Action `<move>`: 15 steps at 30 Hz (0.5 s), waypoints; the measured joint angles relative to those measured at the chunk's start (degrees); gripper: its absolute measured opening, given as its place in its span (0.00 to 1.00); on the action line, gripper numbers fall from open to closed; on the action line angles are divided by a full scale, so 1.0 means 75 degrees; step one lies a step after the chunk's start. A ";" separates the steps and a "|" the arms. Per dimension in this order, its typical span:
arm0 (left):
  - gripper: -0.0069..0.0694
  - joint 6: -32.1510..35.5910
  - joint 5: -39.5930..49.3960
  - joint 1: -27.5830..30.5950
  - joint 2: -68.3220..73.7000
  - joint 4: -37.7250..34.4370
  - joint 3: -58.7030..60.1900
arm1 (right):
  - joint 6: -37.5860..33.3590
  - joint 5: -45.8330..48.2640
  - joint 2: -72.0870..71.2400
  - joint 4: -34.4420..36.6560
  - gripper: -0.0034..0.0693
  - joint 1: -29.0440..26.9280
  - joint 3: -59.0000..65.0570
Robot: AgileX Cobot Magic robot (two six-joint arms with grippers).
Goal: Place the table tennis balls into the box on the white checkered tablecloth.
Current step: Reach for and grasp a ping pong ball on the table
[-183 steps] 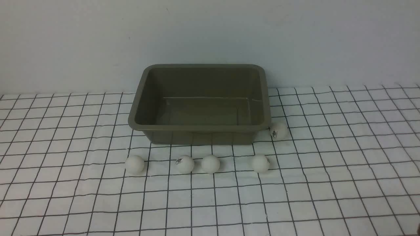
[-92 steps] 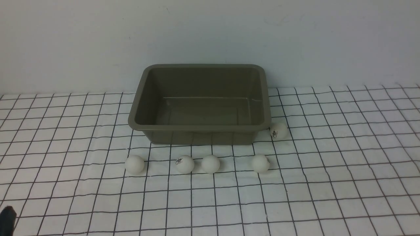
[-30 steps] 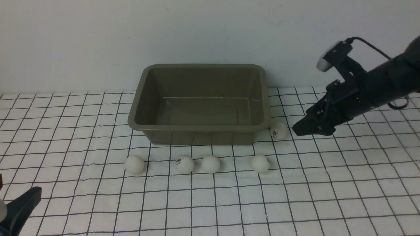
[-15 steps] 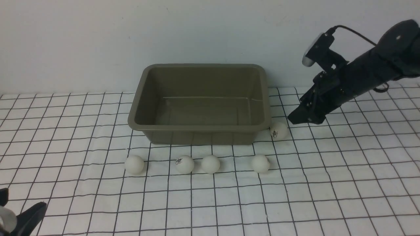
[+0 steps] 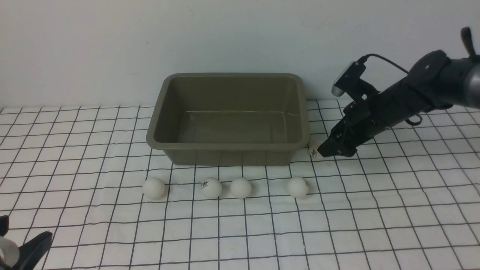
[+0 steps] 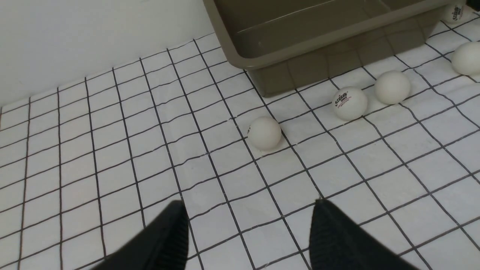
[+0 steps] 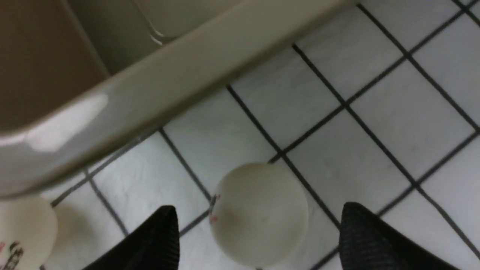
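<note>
The olive-grey box stands on the white checkered tablecloth and holds nothing. Several white table tennis balls lie in a row in front of it, from the leftmost to the rightmost. One more ball lies at the box's front right corner. My right gripper is low over it. In the right wrist view the gripper is open with that ball between its fingers, not squeezed. My left gripper is at the front left. In its wrist view it is open and empty, short of the leftmost ball.
A plain wall rises just behind the box. The box rim is close beside my right gripper. The row's rightmost ball shows at the edge of the right wrist view. The cloth is slightly wrinkled.
My right arm has come in from the right and moved down and left until its open fingers straddle the ball at the box's corner. The left gripper has risen and shifted a little sideways. No ball has moved.
</note>
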 joint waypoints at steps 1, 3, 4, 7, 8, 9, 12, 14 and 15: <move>0.61 0.0000 0.0009 0.0000 0.0000 0.0021 0.0000 | 0.0000 -0.0024 0.0090 0.0019 0.75 0.0032 -0.0083; 0.61 0.0000 0.0067 0.0000 0.0000 0.0025 0.0000 | 0.0016 -0.0152 0.0253 0.0019 0.75 0.0108 -0.0178; 0.61 0.0000 0.0101 0.0000 0.0000 0.0027 0.0000 | 0.0037 -0.0187 0.0320 0.0019 0.75 0.0126 -0.0207; 0.61 0.0000 0.0112 0.0000 0.0000 0.0061 0.0000 | 0.0080 -0.0378 0.0450 0.0019 0.75 0.0162 -0.0228; 0.61 0.0000 0.0118 0.0000 0.0000 0.0070 0.0000 | 0.0080 -0.0427 0.0469 0.0019 0.75 0.0171 -0.0228; 0.61 0.0000 0.0121 0.0000 0.0000 0.0076 0.0000 | 0.0080 -0.0455 0.0501 0.0019 0.75 0.0171 -0.0228; 0.61 0.0000 0.0121 0.0000 0.0000 0.0083 0.0000 | 0.0097 -0.0553 0.0576 0.0131 0.71 0.0187 -0.0228; 0.61 0.0000 0.0121 0.0000 0.0000 0.0101 0.0000 | 0.0170 -0.0550 0.0584 0.0164 0.64 0.0193 -0.0228; 0.61 0.0000 0.0121 0.0000 0.0000 0.0107 0.0000 | 0.0191 -0.0550 0.0584 0.0171 0.61 0.0193 -0.0228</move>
